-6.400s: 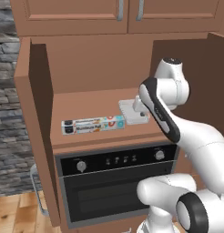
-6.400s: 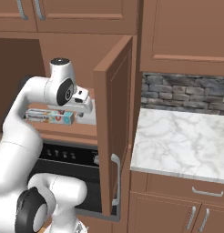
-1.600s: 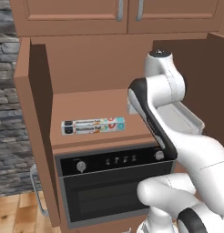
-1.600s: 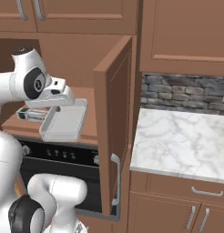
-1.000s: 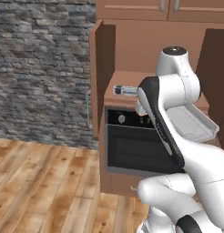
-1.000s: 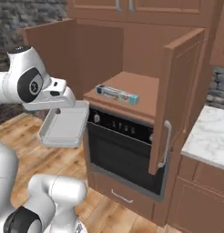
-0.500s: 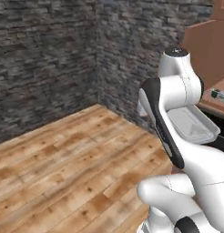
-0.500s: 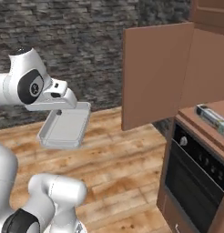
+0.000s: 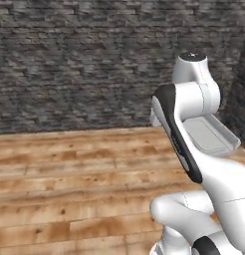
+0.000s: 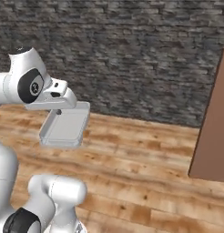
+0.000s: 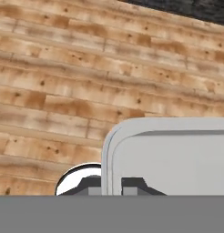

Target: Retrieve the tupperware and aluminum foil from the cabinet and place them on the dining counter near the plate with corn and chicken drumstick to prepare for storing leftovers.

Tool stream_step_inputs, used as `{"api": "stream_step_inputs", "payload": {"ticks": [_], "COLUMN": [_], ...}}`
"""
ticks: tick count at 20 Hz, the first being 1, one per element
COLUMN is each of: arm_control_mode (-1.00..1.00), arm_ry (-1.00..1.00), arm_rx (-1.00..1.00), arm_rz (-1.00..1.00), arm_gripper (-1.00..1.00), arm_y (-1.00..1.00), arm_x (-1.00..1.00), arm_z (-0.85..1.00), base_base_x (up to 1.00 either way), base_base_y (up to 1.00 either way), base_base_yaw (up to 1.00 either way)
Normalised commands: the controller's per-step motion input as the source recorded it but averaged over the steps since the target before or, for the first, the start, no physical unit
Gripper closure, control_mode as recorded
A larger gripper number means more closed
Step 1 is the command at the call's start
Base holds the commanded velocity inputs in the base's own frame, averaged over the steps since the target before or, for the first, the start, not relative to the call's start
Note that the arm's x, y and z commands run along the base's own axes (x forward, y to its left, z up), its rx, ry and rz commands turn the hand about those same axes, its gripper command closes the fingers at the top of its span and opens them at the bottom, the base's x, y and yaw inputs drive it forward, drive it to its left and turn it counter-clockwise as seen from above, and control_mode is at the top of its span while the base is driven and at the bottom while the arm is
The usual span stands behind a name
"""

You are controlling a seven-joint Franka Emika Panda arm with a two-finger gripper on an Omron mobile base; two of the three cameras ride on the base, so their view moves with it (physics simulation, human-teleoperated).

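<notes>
At the near rim of the tupperware (image 11: 170, 161) our fingers (image 11: 132, 184) are closed on its wall, one each side | we carry the grey tray level, clear above the wooden floor (image 10: 145, 168) | stone wall (image 9: 84, 64) behind | brown cabinet door (image 10: 213, 132) at right

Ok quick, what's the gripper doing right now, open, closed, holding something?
Gripper: closed on the rim of the tupperware, carrying it above the wood floor.
</notes>
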Motion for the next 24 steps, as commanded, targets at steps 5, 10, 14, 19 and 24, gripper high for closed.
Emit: {"api": "stream_step_inputs", "payload": {"ticks": [5, 10, 14, 19, 24], "arm_control_mode": [1.0, 1.0, 1.0, 1.0, 1.0], "arm_ry": [0.0, 0.0, 0.0, 0.0, 0.0], "arm_rx": [0.0, 0.0, 0.0, 0.0, 0.0], "arm_rz": [0.0, 0.0, 0.0, 0.0, 0.0], "arm_gripper": [1.0, 1.0, 1.0, 1.0, 1.0], "arm_y": [0.0, 0.0, 0.0, 0.0, 0.0], "arm_x": [0.0, 0.0, 0.0, 0.0, 0.0], "arm_z": [0.0, 0.0, 0.0, 0.0, 0.0], "base_base_x": [0.36, 0.41, 0.5, 0.55, 0.57], "base_base_y": [0.0, 0.0, -0.02, -0.01, -0.04], "base_base_yaw": [0.94, 0.93, 0.9, 0.88, 0.88]}}
